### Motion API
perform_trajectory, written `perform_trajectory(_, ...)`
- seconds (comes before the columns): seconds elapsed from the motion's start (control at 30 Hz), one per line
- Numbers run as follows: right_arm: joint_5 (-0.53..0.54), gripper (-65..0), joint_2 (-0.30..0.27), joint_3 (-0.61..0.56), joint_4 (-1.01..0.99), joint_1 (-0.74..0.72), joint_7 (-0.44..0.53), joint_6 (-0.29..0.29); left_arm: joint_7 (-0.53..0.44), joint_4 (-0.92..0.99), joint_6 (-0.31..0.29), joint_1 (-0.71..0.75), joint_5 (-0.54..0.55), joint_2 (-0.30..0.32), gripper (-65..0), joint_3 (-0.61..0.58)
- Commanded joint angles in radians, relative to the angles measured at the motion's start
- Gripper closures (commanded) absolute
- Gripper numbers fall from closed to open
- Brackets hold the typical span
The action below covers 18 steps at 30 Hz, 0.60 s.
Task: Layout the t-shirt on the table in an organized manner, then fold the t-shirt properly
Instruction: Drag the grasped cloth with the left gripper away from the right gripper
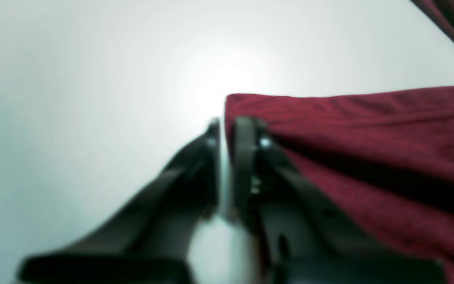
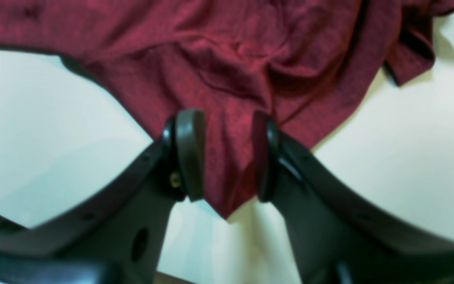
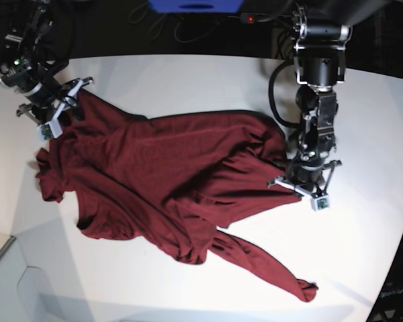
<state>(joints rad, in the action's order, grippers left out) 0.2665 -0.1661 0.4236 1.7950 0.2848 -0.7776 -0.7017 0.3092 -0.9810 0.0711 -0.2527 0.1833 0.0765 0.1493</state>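
While the t-shirt point(image 3: 174, 174) lies crumpled across the middle of the white surface point(image 3: 188, 80), we see 2 arms at its 2 opposite ends. In the base view the cloth is spread unevenly, with folds bunched toward its lower edge and 1 long strip trailing off toward the near right corner.

The left pincer point(image 1: 227, 128) sits at the shirt's right-hand edge in the base view. In its wrist view, which is blurred, the 2 fingers stand almost together, with only a thin slit between them, right at a corner of the red cloth. The hem touches the right finger, but we cannot tell whether any fabric is pinched between them.

The right pincer point(image 2: 223, 154) is at the far left end of the shirt in the base view. Its wrist view shows the 2 fingers partly apart with a pointed corner of the shirt lying on the table below the pads point(image 2: 189, 154). The fabric shows through the gap, but neither pad presses on it, so this pincer does not grip the t-shirt yet.
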Motion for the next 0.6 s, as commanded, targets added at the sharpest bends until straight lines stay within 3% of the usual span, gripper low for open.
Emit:
perform_trajectory(0.0,0.01,-20.8,-0.014,0.007,0.016,0.0,0.017,0.004,0.029,0.015,-0.004,-0.018,0.0,-0.002,0.0,-0.001)
perform_trajectory(0.1,0.01,-20.8,-0.016,0.007,0.016,0.001,0.017,0.004,0.021,0.047,-0.004,-0.033,0.009,-0.002,-0.3,0.0)
perform_trajectory(0.23,0.01,-20.8,-0.017,0.008,0.016,0.001,0.017,0.004,0.031,-0.1,0.002,0.029,0.011,0.004,-0.2,0.02)
perform_trajectory(0.3,0.01,-20.8,-0.017,0.008,0.018,0.001,0.017,0.004,0.046,-0.25,0.002,0.094,0.011,0.003,-0.2,0.082)
perform_trajectory(0.4,0.01,-20.8,-0.017,0.008,0.018,0.001,0.017,0.004,0.152,-0.454,-0.003,0.158,0.011,0.001,-0.2,0.198)
perform_trajectory(0.57,0.01,-20.8,-0.013,0.005,0.018,-0.002,0.017,0.004,0.23,-0.625,-0.006,0.234,0.011,0.006,-0.2,0.395)
